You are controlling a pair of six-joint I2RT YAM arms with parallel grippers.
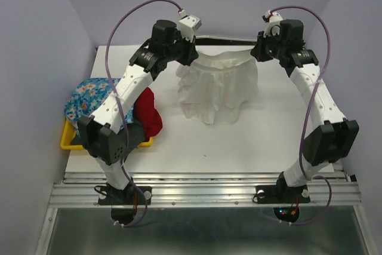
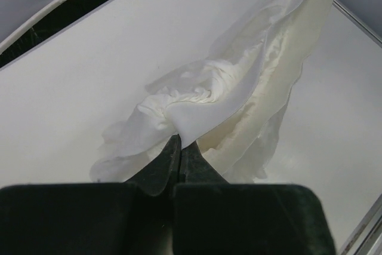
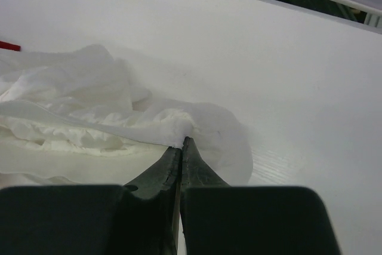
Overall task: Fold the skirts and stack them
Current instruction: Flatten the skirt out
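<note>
The thin white skirt (image 1: 218,88) hangs at the back middle of the table, held up by its waistband, its hem resting on the table. My left gripper (image 1: 192,58) is shut on the skirt's left waist corner (image 2: 179,125). My right gripper (image 1: 258,52) is shut on the right waist corner (image 3: 179,129). The blue flower-print skirt (image 1: 89,97) and the plain red skirt (image 1: 149,111) lie bunched in the yellow tray (image 1: 67,141) at the left. The dark grey dotted skirt is hidden.
The white table (image 1: 239,147) ends at a metal rail along the near side. A dark gap runs behind the table's far edge (image 2: 71,4). Purple walls close in on the left, right and back.
</note>
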